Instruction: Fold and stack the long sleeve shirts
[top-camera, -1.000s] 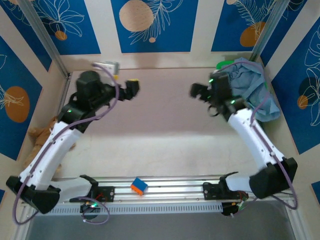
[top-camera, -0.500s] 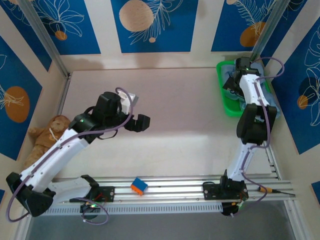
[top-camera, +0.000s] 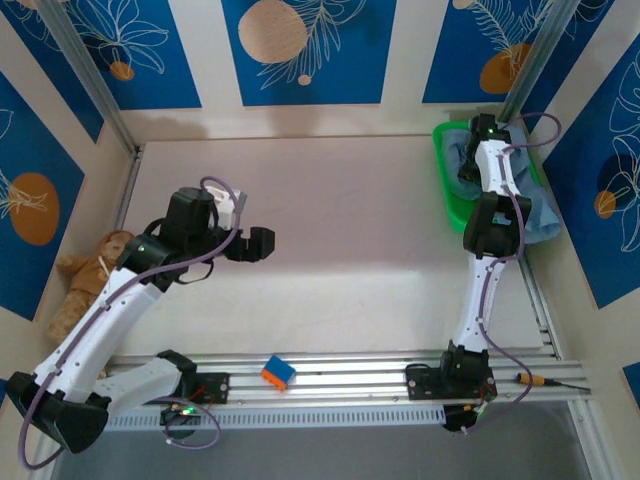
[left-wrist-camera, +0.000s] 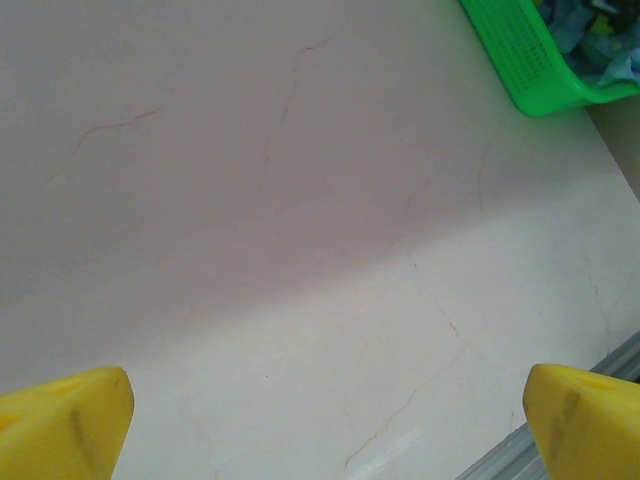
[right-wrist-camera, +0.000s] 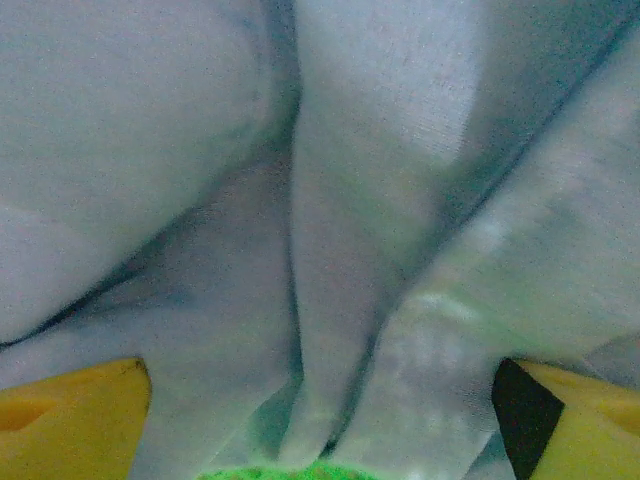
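While both arms sit bolted to the metal rail (top-camera: 340, 385) at the near edge, a small orange and blue block (top-camera: 278, 372) lies on that rail between their bases, nearer than the left gripper (top-camera: 258, 243) and a little to its right. That gripper hangs over the pale table (top-camera: 340, 230) with its jaws spread wide and holding nothing; in the left wrist view its two yellow fingertips (left-wrist-camera: 60, 425) sit in the lower corners with bare, faintly veined tabletop between them. Well off to the left gripper's left, a tan teddy bear (top-camera: 90, 280) lies against the side wall. A little ahead of the left gripper and far to its right stands the green plastic basket (top-camera: 448, 205), its mesh corner (left-wrist-camera: 520, 60) showing at the top of the left wrist view. The right arm stretches to the far right corner and its right gripper (top-camera: 472, 168) points down inside that basket. Its jaws are open, with yellow fingers (right-wrist-camera: 70, 415) at either side and loose folds of the light blue shirt (right-wrist-camera: 200, 150) directly under and between them; a sliver of green shows just beneath. Beyond the right gripper's right side, more of the shirt (top-camera: 540, 215) spills over the basket's outer edge.
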